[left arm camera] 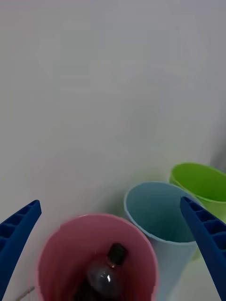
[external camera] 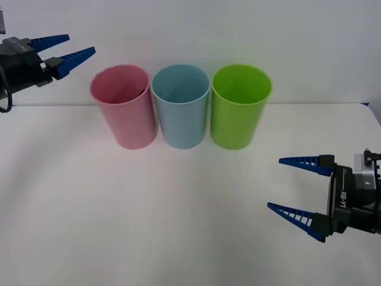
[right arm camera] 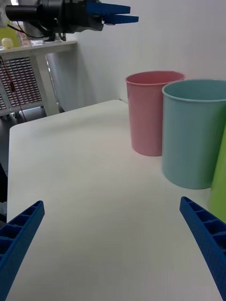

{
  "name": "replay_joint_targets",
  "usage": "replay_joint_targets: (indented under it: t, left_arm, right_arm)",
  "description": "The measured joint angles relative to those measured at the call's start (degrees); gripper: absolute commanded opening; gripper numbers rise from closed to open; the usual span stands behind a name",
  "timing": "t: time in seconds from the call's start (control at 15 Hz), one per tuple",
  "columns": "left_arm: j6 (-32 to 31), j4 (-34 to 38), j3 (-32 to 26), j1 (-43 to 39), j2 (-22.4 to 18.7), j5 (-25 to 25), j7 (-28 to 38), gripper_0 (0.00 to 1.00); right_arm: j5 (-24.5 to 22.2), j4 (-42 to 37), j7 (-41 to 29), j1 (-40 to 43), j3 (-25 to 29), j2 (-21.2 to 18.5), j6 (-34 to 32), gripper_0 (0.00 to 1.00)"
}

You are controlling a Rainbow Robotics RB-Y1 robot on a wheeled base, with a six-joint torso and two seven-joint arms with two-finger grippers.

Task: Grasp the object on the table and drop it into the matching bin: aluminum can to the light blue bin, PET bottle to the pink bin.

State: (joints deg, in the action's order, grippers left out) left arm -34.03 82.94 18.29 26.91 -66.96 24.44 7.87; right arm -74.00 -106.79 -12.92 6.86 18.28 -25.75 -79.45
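Observation:
The PET bottle (left arm camera: 106, 275), clear with a black cap, lies inside the pink bin (external camera: 124, 107), cap pointing up toward the rim. The light blue bin (external camera: 181, 106) stands right beside the pink one, touching it. My left gripper (external camera: 70, 52) hangs open in the air, high up and to the left of the pink bin (left arm camera: 61, 254), with nothing between its fingers. My right gripper (external camera: 294, 190) is open and empty, well above the white table (external camera: 149, 214) at the right, well in front of the bins. The right wrist view shows the pink bin (right arm camera: 151, 113), the light blue bin (right arm camera: 195, 134) and the left gripper (right arm camera: 115, 14) above.
A green bin (external camera: 239, 113) stands at the right end of the row, against the light blue one. A white wall rises behind the bins. Shelving (right arm camera: 28, 80) stands beyond the table's left edge.

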Motion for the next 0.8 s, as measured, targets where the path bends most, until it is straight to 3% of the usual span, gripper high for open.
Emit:
replay_joint_targets:
  t: [0.33, 0.53, 0.8]
  left_arm:
    - [-5.9, 10.7, -20.2, -24.5, -0.1, 0.3, 0.3, 1.0]
    - [-7.1, 16.5, -28.7, -38.2, 1.2, 0.8, -0.3, 1.0]
    - [-13.2, 18.1, -36.3, -44.9, 11.6, 12.8, 1.0, 1.0]
  right_arm:
    - [0.0, 0.0, 0.0, 0.0, 0.0, 0.0, 0.0, 1.0]
    - [0.0, 0.0, 0.0, 0.0, 0.0, 0.0, 0.0, 1.0]
    - [0.0, 0.0, 0.0, 0.0, 0.0, 0.0, 0.0, 1.0]
